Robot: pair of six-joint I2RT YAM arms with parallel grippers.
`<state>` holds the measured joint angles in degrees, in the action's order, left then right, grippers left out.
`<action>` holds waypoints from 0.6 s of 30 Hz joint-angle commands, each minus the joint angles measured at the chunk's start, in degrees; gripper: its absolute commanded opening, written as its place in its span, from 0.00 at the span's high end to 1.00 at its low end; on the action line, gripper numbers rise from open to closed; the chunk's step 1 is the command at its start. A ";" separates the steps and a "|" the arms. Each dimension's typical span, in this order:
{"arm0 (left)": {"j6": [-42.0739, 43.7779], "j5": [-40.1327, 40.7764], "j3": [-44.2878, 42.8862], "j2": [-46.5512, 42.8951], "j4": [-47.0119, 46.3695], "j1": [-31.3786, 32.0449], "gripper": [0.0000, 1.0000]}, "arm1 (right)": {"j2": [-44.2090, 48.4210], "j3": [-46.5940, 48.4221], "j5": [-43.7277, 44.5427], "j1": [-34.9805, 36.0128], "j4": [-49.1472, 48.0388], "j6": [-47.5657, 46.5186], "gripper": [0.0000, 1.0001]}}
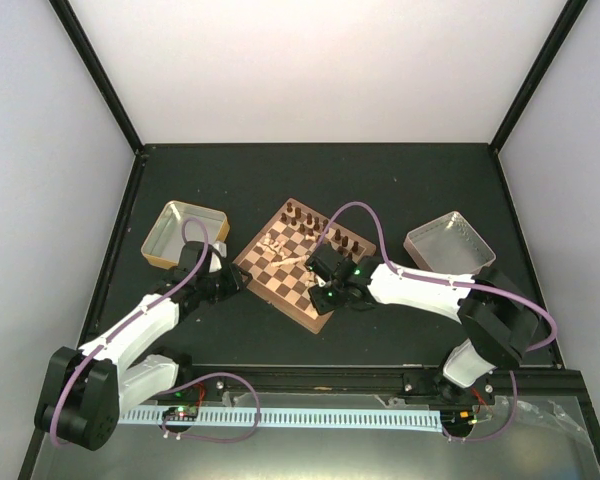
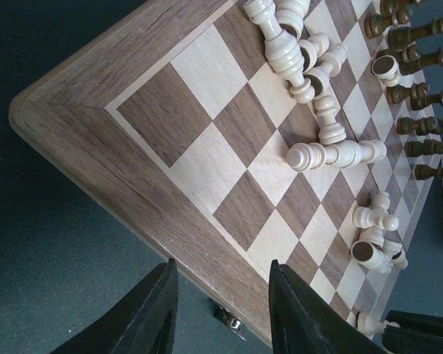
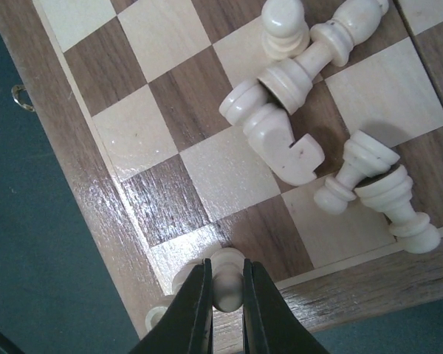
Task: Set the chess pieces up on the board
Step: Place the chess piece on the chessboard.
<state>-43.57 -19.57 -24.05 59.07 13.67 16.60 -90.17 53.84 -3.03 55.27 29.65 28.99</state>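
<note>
Right tool (image 3: pixel 226 271) clamped on a cream piece (image 3: pixel 226 291) at the board (image 3: pixel 81 169) edge. Left tool (image 2: pixel 221 299) part open, empty, by the board's corner. Other cream pieces (image 2: pixel 332 151) lie toppled on the squares, dark pieces (image 2: pixel 421 125) line the far side.

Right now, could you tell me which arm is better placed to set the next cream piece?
Right: the right fingers are shut on a cream piece at the board edge, while the left fingers hang open and empty.
</note>
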 commanded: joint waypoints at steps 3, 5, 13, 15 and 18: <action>0.10 0.52 -0.38 -0.42 0.10 0.32 0.64 | -0.47 -0.70 -1.99 0.37 -0.64 -0.48 0.91; 0.23 0.48 -0.38 -0.51 0.17 0.28 0.64 | -0.50 -0.66 -2.27 0.37 -0.89 -0.54 0.91; 0.24 0.59 -0.38 -0.68 0.30 0.28 0.63 | -0.55 0.65 7.40 0.35 0.42 2.27 0.91; 0.24 0.52 -0.38 -0.77 0.29 0.27 0.63 | -1.14 1.03 8.84 0.36 0.61 2.63 0.90; 0.29 0.51 -0.47 -0.83 0.35 0.27 0.63 | -2.27 1.34 9.02 0.29 0.59 2.72 0.90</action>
<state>-43.57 -19.57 -24.05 59.07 13.67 16.60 -90.48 54.08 1.98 55.29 29.56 30.63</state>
